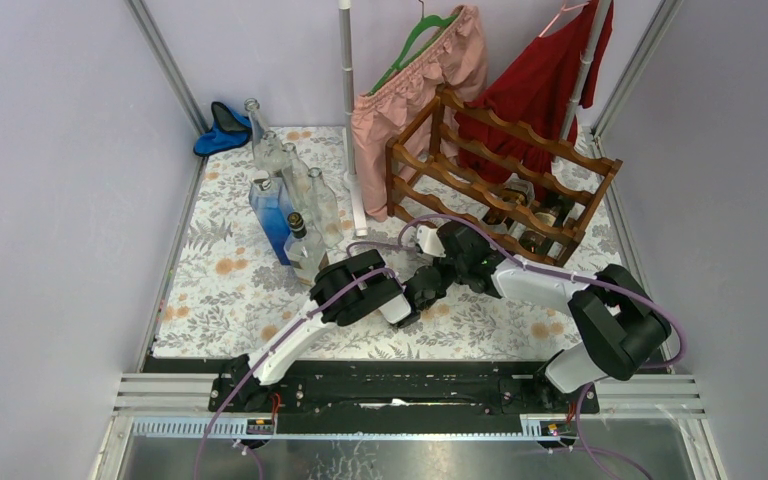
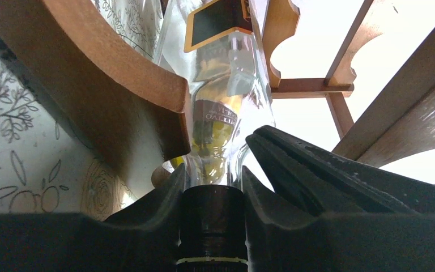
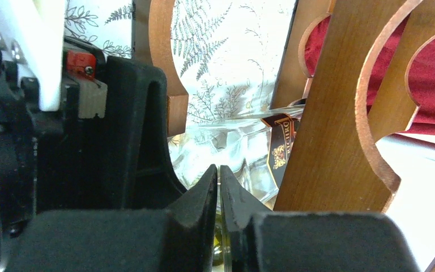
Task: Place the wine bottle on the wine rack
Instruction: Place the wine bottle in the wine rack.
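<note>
Left pincer (image 2: pixel 215 170) is closed on the dark cap (image 2: pixel 212 226) of the wine bottle (image 2: pixel 226 85), one finger pressed to each side. The clear bottle is seen at centre of the left wrist view, its body set between scalloped rails of the wine rack (image 2: pixel 119 68); which tier cannot be told. Right pincer (image 3: pixel 219 175) is shut with nothing held, its tips just in front of the bottle glass. In the top view both wrists are seen together at centre, just below the rack. Spare bottles (image 1: pixel 290 195) are grouped upper left on the floral desk (image 1: pixel 220 290). A pink garment (image 1: pixel 410 90) and a red garment (image 1: pixel 540 80) are hung behind the rack.
</note>
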Available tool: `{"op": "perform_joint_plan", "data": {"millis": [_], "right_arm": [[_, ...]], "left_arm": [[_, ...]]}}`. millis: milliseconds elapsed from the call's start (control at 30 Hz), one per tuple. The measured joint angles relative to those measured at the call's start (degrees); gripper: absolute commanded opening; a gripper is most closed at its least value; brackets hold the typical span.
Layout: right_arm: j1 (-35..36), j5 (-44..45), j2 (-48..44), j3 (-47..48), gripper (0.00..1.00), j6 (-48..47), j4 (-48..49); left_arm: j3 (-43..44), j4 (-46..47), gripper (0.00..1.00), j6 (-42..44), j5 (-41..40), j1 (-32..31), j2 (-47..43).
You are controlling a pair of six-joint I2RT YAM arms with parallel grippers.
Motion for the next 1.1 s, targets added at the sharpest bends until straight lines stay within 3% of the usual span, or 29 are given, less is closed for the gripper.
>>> {"op": "perform_joint_plan", "data": {"millis": [233,533,700,1100], "right_arm": [[-0.2,-2.8,-0.6,1.4,0.13,2.3,-4.7],[-0.8,-21.8,-12.7,9.7,0.14,12.3,-21.7],[-0.7,-30.3,-19.7,12.9,0.15,15.6,-26.2],[-1.4,-46.2,-28.9,13.6,0.16,18.4,-33.7]], "left_arm": [[0.0,0.0,0.33,0.3,0.2,0.0,0.0],[0.0,-0.1,0.3,2.5,0.4,0.0,0.0],[0.0,-0.3,0.2,2.9,0.4,0.0,0.0],[2.3,-3.6,0.2,5.0,1.0,0.1,-0.5]]}}
